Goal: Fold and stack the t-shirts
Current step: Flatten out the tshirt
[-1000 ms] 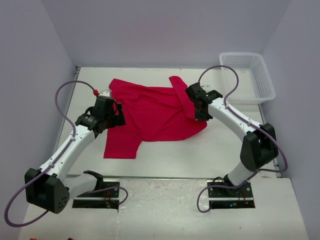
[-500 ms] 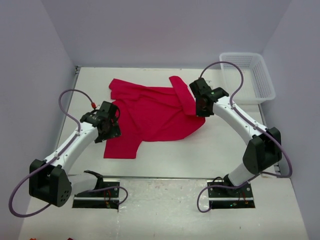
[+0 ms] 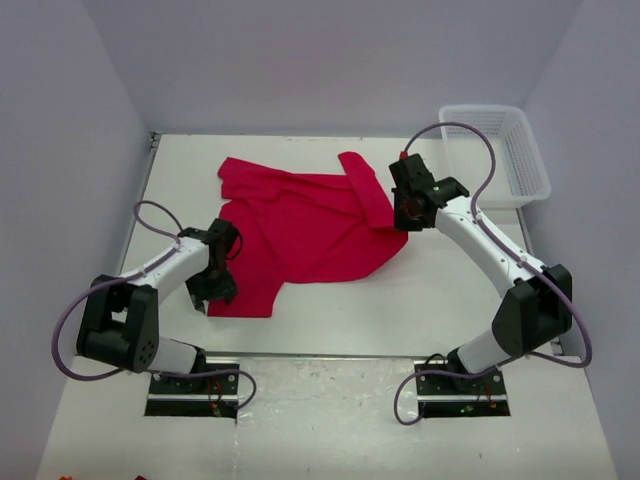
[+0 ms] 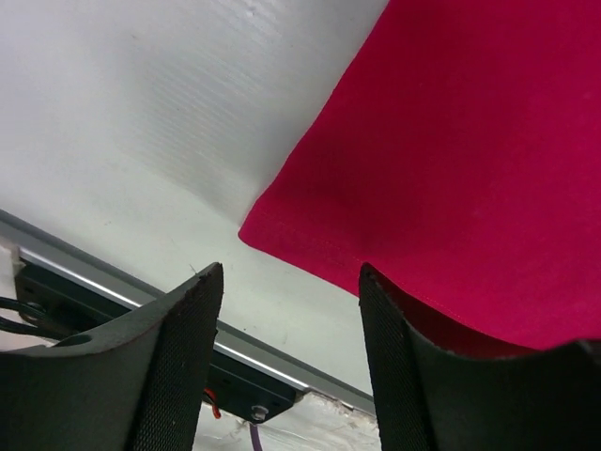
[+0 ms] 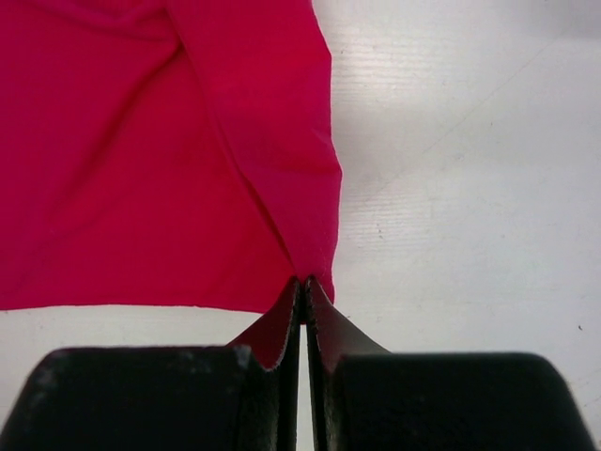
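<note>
My right claw pinches the bright red cloth t-shirt by a sliver, perhaps slipping under pull; my left claw gapes.

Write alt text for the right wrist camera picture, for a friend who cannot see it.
The right gripper, black and seen from just behind, is shut tight on the edge of a red t-shirt. The cloth spreads up and to the left over a white table, which shows bare on the right.
</note>
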{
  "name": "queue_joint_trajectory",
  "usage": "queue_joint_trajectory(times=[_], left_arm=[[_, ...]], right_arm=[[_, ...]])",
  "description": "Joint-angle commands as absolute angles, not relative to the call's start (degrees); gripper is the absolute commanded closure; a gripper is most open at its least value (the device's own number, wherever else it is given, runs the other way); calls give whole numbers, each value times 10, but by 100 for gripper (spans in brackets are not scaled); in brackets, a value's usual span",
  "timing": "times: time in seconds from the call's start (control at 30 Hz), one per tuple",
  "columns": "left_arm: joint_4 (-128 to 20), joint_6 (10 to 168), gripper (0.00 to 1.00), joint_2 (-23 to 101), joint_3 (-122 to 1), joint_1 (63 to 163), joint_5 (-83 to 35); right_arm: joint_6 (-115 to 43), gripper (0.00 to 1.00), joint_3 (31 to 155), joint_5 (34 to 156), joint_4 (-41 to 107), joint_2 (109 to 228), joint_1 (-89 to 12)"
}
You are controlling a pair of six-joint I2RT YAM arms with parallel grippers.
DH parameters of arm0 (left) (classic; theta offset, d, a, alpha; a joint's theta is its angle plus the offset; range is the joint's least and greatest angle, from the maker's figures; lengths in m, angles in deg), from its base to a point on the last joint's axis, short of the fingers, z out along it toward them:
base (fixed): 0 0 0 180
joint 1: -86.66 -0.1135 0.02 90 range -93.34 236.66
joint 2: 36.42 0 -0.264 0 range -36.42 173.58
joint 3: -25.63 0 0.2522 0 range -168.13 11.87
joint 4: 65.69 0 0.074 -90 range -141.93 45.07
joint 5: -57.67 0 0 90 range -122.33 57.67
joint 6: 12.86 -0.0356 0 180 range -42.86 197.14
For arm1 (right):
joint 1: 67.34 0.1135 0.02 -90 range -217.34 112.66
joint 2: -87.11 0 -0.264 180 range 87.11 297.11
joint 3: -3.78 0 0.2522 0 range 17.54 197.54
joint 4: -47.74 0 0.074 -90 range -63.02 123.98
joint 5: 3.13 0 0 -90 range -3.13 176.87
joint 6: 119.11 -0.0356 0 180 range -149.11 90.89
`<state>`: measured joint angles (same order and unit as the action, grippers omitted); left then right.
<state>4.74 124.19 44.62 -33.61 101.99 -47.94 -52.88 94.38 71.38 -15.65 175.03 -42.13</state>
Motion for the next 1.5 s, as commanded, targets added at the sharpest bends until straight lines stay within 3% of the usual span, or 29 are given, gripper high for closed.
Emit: queue_joint_trajectory(times=[0.0, 0.73, 1.23, 1.47], left_arm=[[8, 1259, 40, 452, -323, 1004, -441], [-115, 1163, 45, 545, -297, 913, -357], [-128, 1155, 100, 539, -299, 907, -326], [-60, 1162, 100, 439, -363, 907, -346]], right_arm=[[-515, 100, 944, 731, -137, 1713, -425], [-523, 100, 940, 740, -141, 1688, -430], [-531, 100, 956, 729, -154, 1710, -431], [-531, 100, 968, 690, -157, 1722, -431]])
